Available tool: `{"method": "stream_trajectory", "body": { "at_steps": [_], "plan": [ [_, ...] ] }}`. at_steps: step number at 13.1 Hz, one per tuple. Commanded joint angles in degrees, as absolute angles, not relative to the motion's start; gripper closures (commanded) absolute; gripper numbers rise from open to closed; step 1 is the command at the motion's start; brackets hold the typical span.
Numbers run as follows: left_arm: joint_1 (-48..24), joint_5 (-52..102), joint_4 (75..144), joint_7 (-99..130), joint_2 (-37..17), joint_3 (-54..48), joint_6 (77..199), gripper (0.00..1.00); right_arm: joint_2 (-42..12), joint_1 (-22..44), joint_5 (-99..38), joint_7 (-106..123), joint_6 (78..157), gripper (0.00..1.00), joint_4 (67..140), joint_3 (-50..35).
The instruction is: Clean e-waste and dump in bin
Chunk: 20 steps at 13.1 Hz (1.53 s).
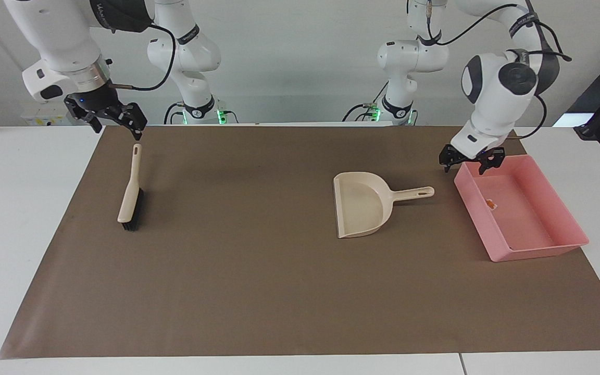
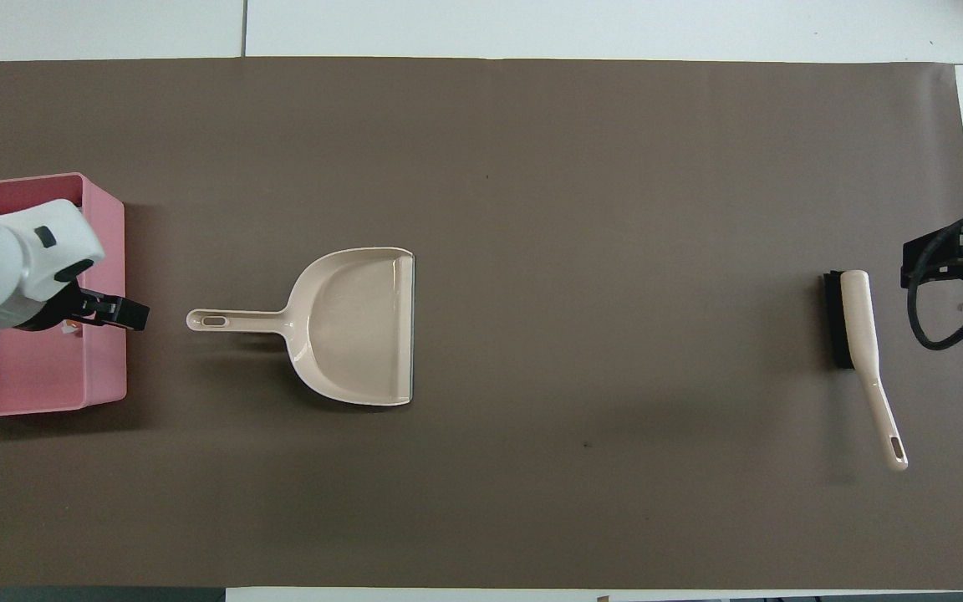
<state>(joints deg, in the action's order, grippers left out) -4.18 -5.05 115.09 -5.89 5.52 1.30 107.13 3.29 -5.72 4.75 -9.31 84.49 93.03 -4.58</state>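
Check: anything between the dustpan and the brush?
Nothing. Between the dustpan and the brush there is only bare brown mat; the overhead view shows it plainly, and the facing view agrees.
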Motion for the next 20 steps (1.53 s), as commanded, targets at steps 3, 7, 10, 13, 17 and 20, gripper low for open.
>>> {"method": "stream_trajectory", "body": {
  "at_steps": [3,7,10,13,17,20],
  "plan": [
    [0.00,-0.88,97.16,-3.08,2.21,0.97,95.83,0.02,3.25,-6.94,3.69,-7.91,83.58,0.00,92.55,-5.36],
    [0.62,-1.14,88.51,-2.99,-0.61,0.97,88.60,0.02,3.16,-6.94,3.69,-7.91,83.58,0.00,92.55,-5.36],
    [0.35,-2.11,89.73,0.07,0.35,0.88,88.33,0.02,3.16,-6.94,3.69,-7.91,83.58,0.00,92.55,-5.36],
    [0.44,-2.20,90.79,2.02,0.79,0.88,88.94,0.02,3.25,-6.94,3.69,-7.91,83.58,0.00,92.55,-5.36],
    [0.44,-3.16,90.27,1.41,-0.08,0.97,91.40,0.02,3.16,-6.94,3.08,-5.29,83.58,0.00,92.55,-5.19],
    [0.53,-3.43,90.35,1.23,-0.35,0.88,92.63,0.02,3.16,-7.56,-0.52,-5.79,87.79,0.00,93.33,-5.10]
  ]
}}
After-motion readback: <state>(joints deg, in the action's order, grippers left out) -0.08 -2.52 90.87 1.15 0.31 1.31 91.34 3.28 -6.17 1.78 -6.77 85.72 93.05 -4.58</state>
